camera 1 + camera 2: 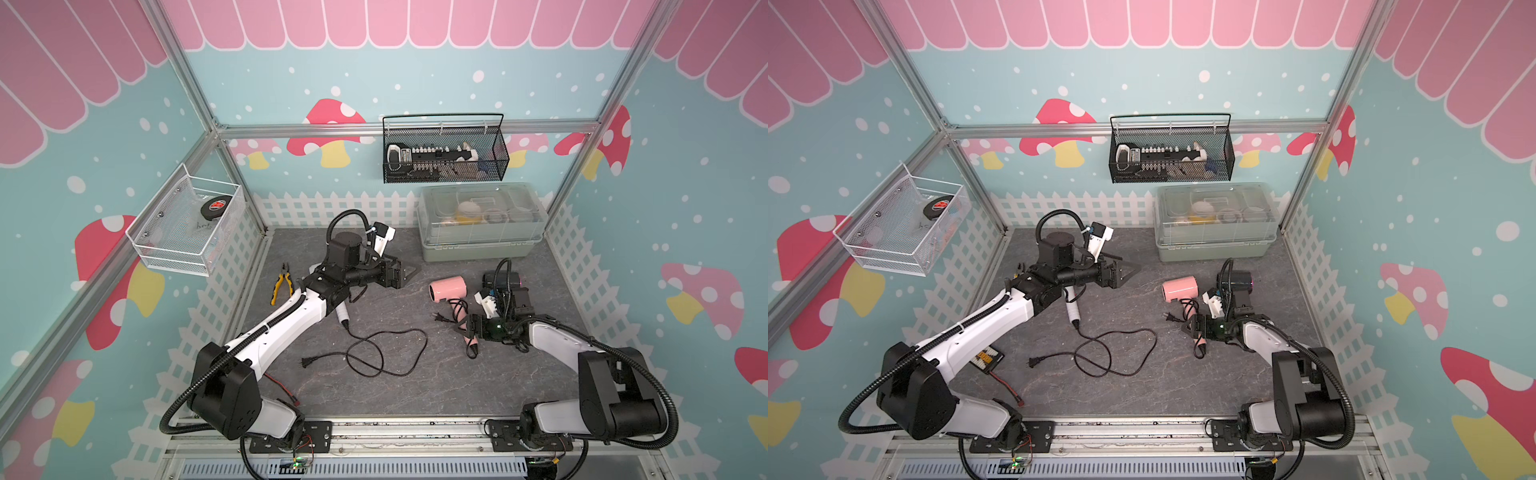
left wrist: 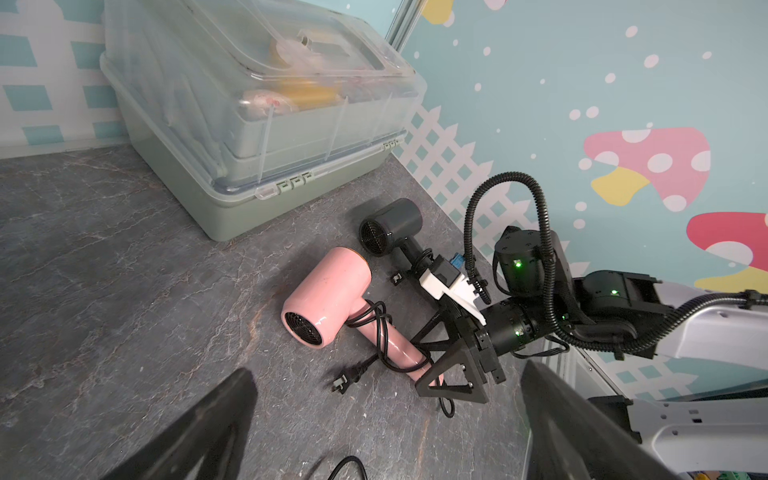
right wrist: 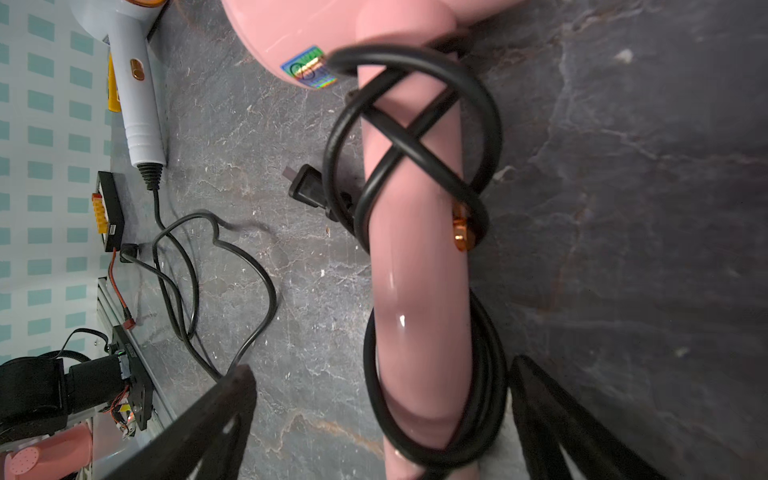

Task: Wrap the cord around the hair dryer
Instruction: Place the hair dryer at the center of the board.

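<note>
Our right gripper (image 3: pixel 382 368) first: jaws spread wide, one on each side of the butt end of the dryer (image 1: pixel 448 287) handle, gripping nothing. The pink dryer lies on its side on the table (image 1: pixel 395 395), over on the right. The cord (image 3: pixel 415 137) goes round the handle in several turns, crossing near the top and bunched at the butt. The plug (image 3: pixel 307 189) lies loose on the table just beside the handle.

We'd say the wrap is basically done and this is the letting-go step. As we read it, the next move is to back the gripper straight off without catching those bottom loops, which look slack enough to slip.

Our left gripper (image 1: pixel 412 272) hovers well apart, wide open too. A white dryer (image 3: pixel 141 104) has its loose cord (image 3: pixel 272 299) sprawled out, so maybe that's next.
</note>
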Available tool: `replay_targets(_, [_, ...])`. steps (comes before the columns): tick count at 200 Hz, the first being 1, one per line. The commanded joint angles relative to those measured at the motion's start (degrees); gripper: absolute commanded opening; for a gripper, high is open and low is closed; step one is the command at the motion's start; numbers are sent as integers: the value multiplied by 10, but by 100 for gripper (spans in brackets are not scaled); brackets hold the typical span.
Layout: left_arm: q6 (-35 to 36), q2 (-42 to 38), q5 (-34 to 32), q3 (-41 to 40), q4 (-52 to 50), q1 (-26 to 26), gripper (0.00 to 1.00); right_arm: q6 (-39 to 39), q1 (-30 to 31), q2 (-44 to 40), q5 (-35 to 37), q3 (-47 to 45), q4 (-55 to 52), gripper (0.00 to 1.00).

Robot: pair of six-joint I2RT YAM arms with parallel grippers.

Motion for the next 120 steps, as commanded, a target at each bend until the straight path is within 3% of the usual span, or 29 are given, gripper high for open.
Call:
replay_targets(1, [-4,-21,-27,-11,2,1,99,1,3,-31,34,19,-48,97])
replay_targets(46, [-11,-37,-105,-28,-37,9,99,-3,3,-82,80,52,-84,99])
replay_targets(120, [-45,-52,-293,-50,-179,20,93,-8,15,-79,57,126,-95,99])
